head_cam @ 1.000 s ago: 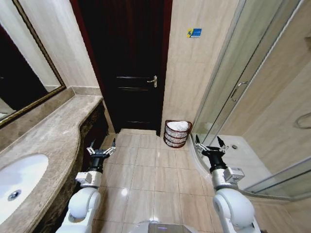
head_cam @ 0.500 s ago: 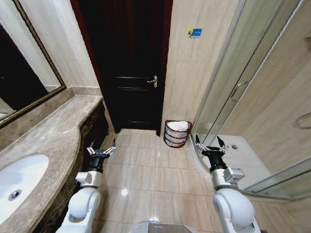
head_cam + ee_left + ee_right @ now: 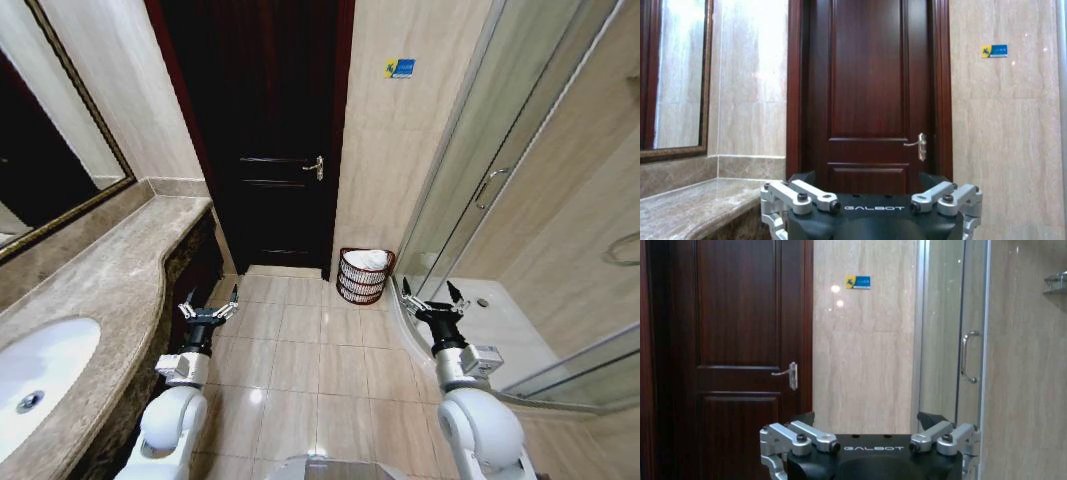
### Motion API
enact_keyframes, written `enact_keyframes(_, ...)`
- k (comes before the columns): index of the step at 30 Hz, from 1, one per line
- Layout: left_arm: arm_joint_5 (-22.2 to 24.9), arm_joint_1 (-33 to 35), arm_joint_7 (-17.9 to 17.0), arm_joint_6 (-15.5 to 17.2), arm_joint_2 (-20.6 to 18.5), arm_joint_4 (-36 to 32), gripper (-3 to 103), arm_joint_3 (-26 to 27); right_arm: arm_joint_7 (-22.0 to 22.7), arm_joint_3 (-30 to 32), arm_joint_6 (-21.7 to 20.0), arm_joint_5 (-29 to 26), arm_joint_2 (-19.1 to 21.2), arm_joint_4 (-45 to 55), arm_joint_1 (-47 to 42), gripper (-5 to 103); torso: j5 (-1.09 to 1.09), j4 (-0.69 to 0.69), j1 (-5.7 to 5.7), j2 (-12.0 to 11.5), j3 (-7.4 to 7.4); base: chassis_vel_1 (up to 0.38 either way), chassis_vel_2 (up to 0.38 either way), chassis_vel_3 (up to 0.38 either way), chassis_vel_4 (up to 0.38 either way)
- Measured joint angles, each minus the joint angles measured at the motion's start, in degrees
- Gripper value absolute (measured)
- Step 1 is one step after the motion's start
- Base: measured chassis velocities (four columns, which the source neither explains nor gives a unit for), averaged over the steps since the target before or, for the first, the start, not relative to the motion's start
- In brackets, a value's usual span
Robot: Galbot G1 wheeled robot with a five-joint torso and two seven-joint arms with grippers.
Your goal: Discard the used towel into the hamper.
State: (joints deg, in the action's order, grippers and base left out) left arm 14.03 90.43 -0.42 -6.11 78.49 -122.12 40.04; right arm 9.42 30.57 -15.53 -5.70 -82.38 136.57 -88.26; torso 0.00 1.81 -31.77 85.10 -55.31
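1. Bathroom floor of beige glossy tiles (image 3: 300, 350) stretches ahead of you, ending at a dark brown panelled wooden door (image 3: 262, 140).
2. Your target, the low half-round hamper of dark reddish-brown bands (image 3: 364, 276), stands against the wall between that door and the glass shower enclosure (image 3: 470, 200); a white towel (image 3: 367, 259) lies inside it.
3. Your left claw (image 3: 208, 303) hangs beside the grey marble worktop (image 3: 100, 290), fingers spread, holding nothing.
4. Your right claw (image 3: 431, 297) hangs near the hamper, also spread and empty.
5. Nothing has shifted over the last second: arms idle, so the discard looks finished.
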Motion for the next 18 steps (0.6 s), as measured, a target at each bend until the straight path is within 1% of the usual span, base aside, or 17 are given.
enact_keyframes(18,0.0,0.0,0.0,0.0,0.0,0.0,100,0.0,0.0,0.0,0.0,0.0,0.0,0.0,0.0,100,0.0,0.0,0.0,0.0,0.0,0.0,0.0,0.0,0.0)
